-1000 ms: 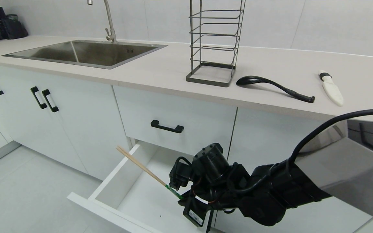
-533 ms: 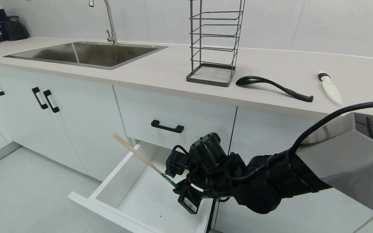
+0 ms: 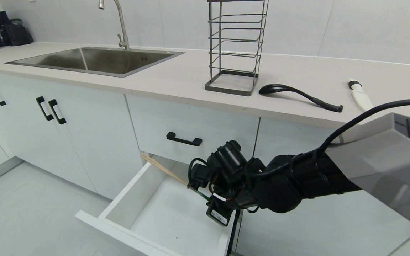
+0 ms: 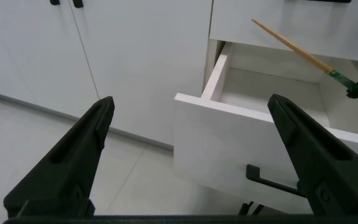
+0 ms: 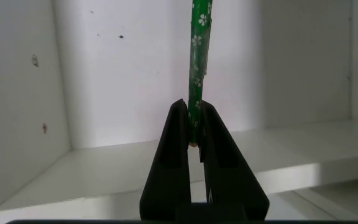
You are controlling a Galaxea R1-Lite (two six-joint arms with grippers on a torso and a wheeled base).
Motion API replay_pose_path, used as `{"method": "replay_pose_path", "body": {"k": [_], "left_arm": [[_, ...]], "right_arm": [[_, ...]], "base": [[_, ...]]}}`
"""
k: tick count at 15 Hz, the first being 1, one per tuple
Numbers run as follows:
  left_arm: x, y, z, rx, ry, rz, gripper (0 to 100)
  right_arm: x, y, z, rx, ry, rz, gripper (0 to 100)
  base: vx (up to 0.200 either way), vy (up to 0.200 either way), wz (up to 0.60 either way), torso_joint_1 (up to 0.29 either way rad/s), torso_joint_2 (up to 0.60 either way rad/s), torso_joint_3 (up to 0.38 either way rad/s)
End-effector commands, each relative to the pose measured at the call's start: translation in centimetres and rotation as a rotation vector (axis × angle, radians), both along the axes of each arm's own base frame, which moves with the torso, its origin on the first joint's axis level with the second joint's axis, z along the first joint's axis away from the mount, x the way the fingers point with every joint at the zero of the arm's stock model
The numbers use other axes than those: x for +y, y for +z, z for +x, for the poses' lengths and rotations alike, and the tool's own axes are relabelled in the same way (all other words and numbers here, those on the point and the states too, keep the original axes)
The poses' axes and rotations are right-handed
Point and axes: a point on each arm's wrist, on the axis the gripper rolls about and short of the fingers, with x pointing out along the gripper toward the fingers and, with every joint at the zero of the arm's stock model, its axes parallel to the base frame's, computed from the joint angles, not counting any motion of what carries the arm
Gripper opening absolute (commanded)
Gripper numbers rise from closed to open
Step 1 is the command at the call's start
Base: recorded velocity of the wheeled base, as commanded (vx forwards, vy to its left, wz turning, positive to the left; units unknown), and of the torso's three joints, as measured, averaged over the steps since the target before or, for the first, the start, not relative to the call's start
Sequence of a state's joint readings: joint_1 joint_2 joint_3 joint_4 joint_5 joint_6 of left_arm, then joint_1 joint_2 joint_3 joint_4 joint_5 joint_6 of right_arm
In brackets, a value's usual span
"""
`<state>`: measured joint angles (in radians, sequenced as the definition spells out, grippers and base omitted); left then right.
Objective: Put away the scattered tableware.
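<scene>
Right claw (image 3: 198,190) is clamped shut on the chopsticks (image 3: 164,170), gripped at the green patterned end (image 5: 199,37). Left claw (image 4: 191,121) is spread wide with nothing in it, low beside the drawer (image 3: 125,186) front.

Chopsticks are held over the open drawer, slanted, with the bare tips pointing up toward the back left corner under the upper drawer front. Whether the tips touch the cabinet cannot be told.

Step in hand is judged to be placing the chopsticks in the drawer. Notes for doing it well:
- The slant should be flattened first, with the wrist lowered until the sticks lie close to level with the drawer floor (image 5: 135,74).
- The tips should be checked against the upper drawer front and the left wall. If they catch, the sticks get levered out of the grip.
- Release should be made low, not from height. Round sticks are expected to roll and split apart if dropped.
- The claw should be opened only as far as needed, then lifted straight out so the green ends are not dragged.
- Both sticks are pinched as a pair at one end, so slow moves are advised because the long free end swings.

Left on the worktop (image 3: 176,76) are a black ladle (image 3: 299,94) just beside the wire rack (image 3: 235,46) and, farther right, a white knife (image 3: 359,96). The task is judged to be at a late stage.
</scene>
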<state>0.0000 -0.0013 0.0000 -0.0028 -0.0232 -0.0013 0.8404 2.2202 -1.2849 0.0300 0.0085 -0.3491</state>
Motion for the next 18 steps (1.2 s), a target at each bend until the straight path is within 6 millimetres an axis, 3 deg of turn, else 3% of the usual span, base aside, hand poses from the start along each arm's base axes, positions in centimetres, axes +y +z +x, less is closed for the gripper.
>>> {"method": "replay_pose_path", "body": {"k": [1,10,18], "left_arm": [[0.0,0.0,0.0,0.001,0.000,0.000,100],[0.0,0.0,0.0,0.001,0.000,0.000,100],[0.0,0.0,0.0,0.001,0.000,0.000,100]], "right_arm": [[1.6,0.0,0.4,0.007,0.001,-0.046,0],[3.5,-4.0,1.1,0.064,0.004,-0.144,0],[4.0,-5.4,1.9,0.074,-0.024,-0.192,0]], "base": [[0.000,0.000,0.00,0.000,0.00,0.000],[0.000,0.000,0.00,0.000,0.00,0.000],[0.000,0.000,0.00,0.000,0.00,0.000]]}}
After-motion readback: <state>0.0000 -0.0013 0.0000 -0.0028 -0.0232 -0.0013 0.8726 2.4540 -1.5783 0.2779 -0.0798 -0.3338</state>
